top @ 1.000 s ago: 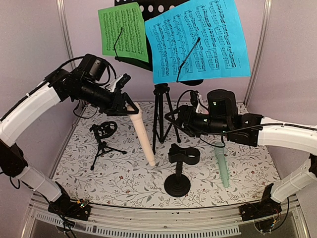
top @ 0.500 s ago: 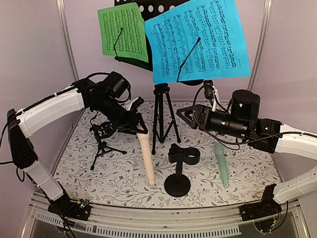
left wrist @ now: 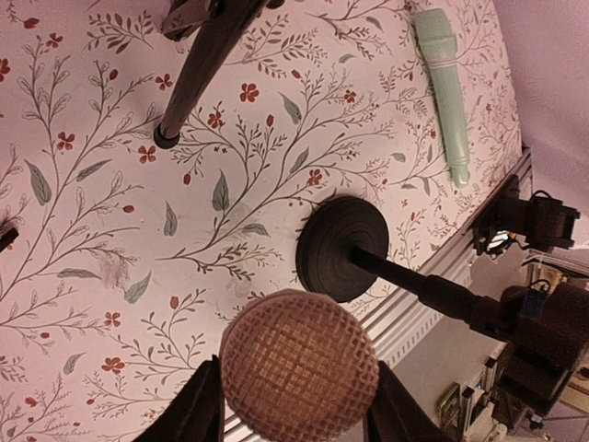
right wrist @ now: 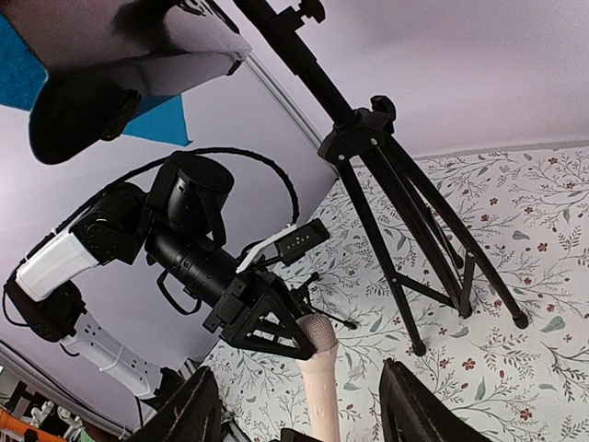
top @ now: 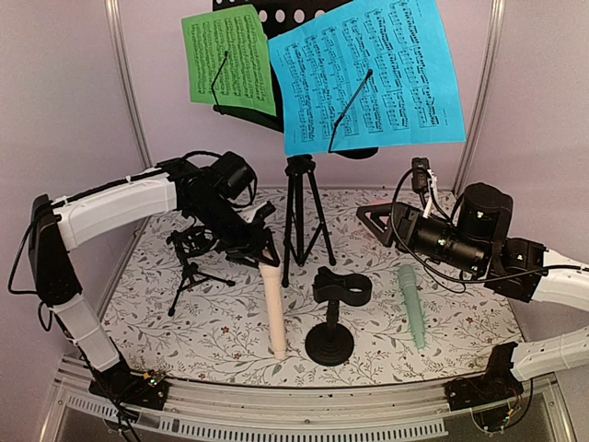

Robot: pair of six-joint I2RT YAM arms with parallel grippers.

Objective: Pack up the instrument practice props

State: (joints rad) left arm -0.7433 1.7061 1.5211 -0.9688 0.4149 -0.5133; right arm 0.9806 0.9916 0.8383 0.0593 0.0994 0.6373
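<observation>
I see left gripper (top: 262, 256) clamped on the beige toy microphone (top: 273, 308) at its head, handle down toward the floral mat (top: 460, 295). Right gripper (top: 370, 219) open, empty. Mint toy microphone (top: 412, 306) lies flat on mat.

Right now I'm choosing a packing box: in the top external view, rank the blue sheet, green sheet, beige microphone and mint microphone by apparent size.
1. blue sheet
2. green sheet
3. beige microphone and mint microphone: too alike to rank; the beige one's head is covered.
</observation>
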